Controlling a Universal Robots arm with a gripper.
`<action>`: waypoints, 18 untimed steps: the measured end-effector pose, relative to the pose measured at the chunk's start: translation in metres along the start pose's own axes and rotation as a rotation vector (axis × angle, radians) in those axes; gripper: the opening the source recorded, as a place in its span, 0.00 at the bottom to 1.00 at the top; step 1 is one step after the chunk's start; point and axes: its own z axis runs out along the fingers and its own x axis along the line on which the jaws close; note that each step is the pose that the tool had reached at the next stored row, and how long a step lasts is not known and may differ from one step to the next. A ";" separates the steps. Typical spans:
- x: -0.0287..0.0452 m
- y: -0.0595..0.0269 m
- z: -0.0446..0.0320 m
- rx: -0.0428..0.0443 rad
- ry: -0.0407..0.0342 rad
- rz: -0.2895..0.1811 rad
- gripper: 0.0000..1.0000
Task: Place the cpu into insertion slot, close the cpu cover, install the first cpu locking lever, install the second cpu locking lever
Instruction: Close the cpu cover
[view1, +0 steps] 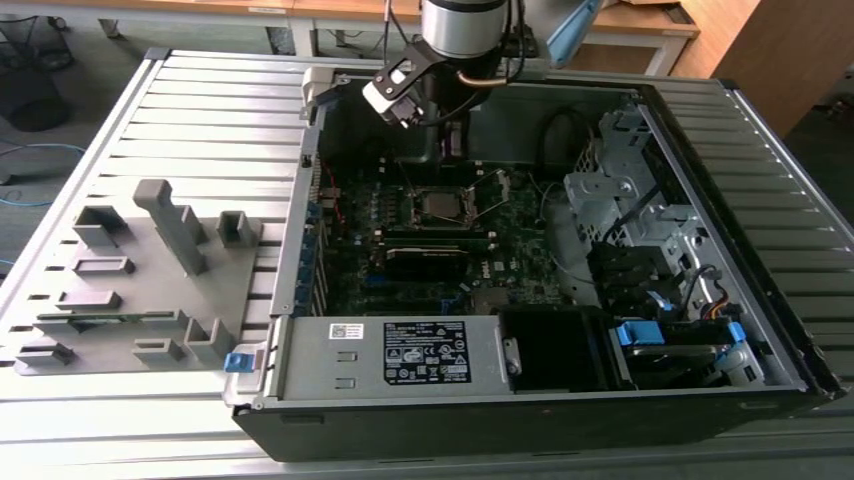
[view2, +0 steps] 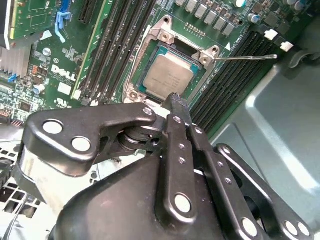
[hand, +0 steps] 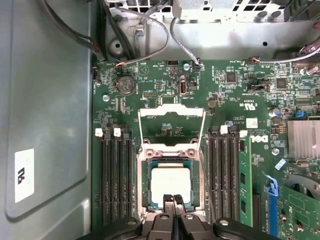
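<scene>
Cpu: the cpu (hand: 171, 184) is seen lying flat in the insertion slot (hand: 147, 187), silver top up and edges square with the socket rim. It is judged seated, so the placing step reads as done.
Cpu cover: the cpu cover (hand: 171, 111) is found tipped up on its hinge at the far end of the socket, with green board visible through its window. It is not yet closed, which is why the chip is exposed from above.
Pincer: the gripper (hand: 173, 199) is held low at the edge of the cpu opposite the hinge. Its fingers are drawn together with barely a sliver between them, and nothing is clamped.
Second wrist view: the gripper's paired tips (view2: 176, 99) are caught right at the socket rim, just beside the chip.
Why so: with the tips pressed together a narrow point is formed, judged suited to pushing rather than grasping.
Lever: a thin locking lever (view2: 248, 57) is seen sticking out sideways from a socket corner, unlatched, over the memory slots (view2: 235, 75).
Hidden: the socket edge nearest the gripper is covered by the finger links. Contact between tips and chip cannot be made out, nor can it be told which lever this is.
</scene>
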 end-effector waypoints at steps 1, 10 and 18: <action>0.0000 0.0000 -0.0009 0.0000 0.0001 0.000 0.11; 0.0000 0.0001 -0.0019 0.0000 0.0001 0.000 0.11; 0.0000 0.0002 -0.0040 -0.0001 0.0001 0.000 0.11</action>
